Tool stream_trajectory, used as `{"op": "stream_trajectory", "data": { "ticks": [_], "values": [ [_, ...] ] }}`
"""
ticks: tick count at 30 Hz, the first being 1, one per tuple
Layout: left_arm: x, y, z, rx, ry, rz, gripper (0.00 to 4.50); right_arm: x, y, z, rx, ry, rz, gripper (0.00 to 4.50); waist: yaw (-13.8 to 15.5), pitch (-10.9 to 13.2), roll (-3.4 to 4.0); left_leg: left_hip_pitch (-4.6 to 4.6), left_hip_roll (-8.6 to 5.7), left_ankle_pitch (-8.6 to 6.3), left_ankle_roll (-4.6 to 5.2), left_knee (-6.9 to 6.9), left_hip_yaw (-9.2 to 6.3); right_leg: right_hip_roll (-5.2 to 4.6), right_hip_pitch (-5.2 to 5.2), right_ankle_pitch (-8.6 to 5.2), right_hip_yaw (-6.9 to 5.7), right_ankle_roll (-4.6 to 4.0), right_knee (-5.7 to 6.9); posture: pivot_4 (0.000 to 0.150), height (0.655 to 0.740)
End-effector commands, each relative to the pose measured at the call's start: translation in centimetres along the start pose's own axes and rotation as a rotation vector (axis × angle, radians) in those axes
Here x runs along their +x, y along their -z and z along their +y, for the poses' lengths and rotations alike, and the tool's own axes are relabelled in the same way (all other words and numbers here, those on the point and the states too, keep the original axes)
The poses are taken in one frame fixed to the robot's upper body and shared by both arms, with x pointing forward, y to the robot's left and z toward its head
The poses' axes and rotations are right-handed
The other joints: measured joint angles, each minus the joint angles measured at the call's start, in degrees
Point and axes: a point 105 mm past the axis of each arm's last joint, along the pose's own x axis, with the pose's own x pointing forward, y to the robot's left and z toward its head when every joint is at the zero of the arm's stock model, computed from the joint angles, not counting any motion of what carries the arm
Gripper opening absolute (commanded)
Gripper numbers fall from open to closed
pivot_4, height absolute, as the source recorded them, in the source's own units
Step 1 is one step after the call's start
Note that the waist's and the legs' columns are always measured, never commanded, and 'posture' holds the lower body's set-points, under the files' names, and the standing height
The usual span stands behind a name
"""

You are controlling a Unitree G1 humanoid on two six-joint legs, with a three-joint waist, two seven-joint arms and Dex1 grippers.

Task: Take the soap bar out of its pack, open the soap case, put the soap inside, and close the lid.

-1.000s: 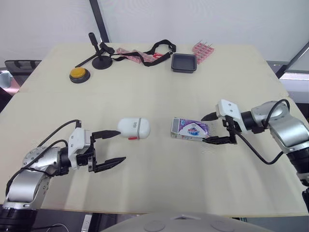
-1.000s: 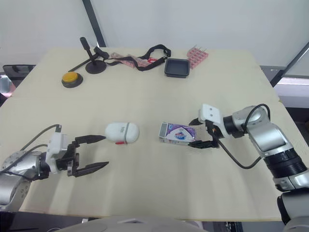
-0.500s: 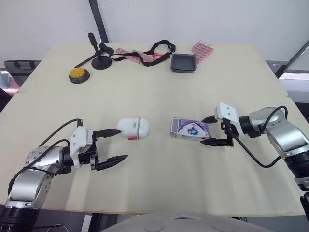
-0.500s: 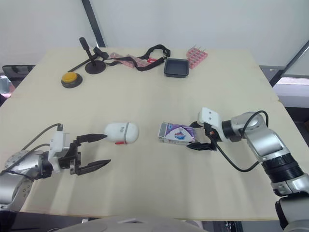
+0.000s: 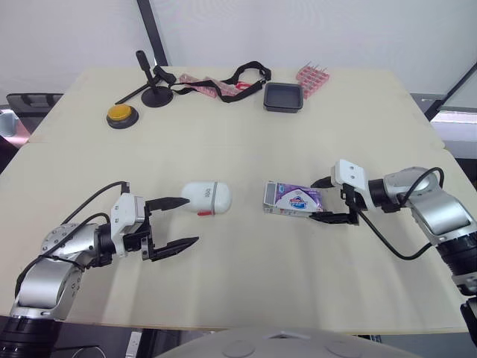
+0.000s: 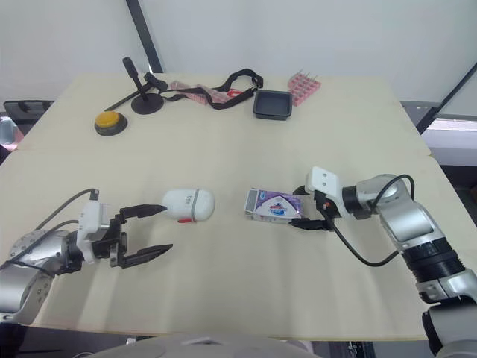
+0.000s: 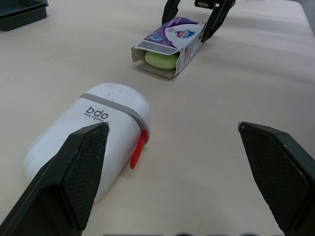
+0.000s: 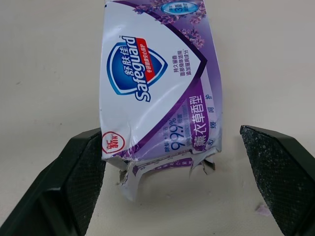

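The purple cardboard soap pack (image 5: 292,200) lies flat on the tabletop (image 5: 246,127), long axis left to right. Its torn end sits between the right gripper's (image 5: 319,200) wide-spread fingers, unclamped. The left wrist view looks into its open end, showing a pale green soap bar (image 7: 161,60). The left gripper's (image 5: 191,221) fingers gape empty beside the rounded white plastic soap case (image 5: 206,197).

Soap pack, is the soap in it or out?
In. The pack lies with one end open, and the green soap bar shows inside.
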Motion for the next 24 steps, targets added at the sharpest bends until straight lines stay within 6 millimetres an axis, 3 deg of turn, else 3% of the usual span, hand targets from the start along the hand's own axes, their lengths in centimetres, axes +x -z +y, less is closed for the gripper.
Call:
{"op": "stream_trajectory", "data": {
  "ticks": [1, 3, 6, 24],
  "values": [
    [0.09, -0.72, -0.19, 0.037, 0.008, -0.004, 4.48, -0.27, -0.43, -0.19, -0.021, 0.014, -0.018, 4.5, 0.01, 0.0, 0.0, 0.0, 0.0, 0.0, 0.0, 0.0, 0.0, 0.0, 0.0, 0.0, 0.0, 0.0, 0.0, 0.15, 0.74],
    [0.1, -0.7, -0.21, 0.036, 0.007, -0.003, 4.48, -0.25, -0.45, -0.15, -0.018, 0.011, -0.02, 4.5, 0.01, 0.0, 0.0, 0.0, 0.0, 0.0, 0.0, 0.0, 0.0, 0.0, 0.0, 0.0, 0.0, 0.0, 0.0, 0.15, 0.74],
    [0.08, -0.67, -0.15, 0.035, 0.004, -0.002, 4.5, -0.22, -0.48, -0.17, -0.023, 0.012, -0.019, 3.66, 0.03, 0.0, 0.0, 0.0, 0.0, 0.0, 0.0, 0.0, 0.0, 0.0, 0.0, 0.0, 0.0, 0.0, 0.0, 0.15, 0.74],
    [-0.01, -0.45, 0.17, 0.025, -0.011, 0.008, 4.5, 0.12, -0.6, 0.1, -0.114, -0.007, 0.008, 3.66, 0.01, 0.0, 0.0, 0.0, 0.0, 0.0, 0.0, 0.01, 0.0, 0.0, 0.0, 0.0, 0.0, 0.0, 0.01, 0.15, 0.74]
  ]
}}
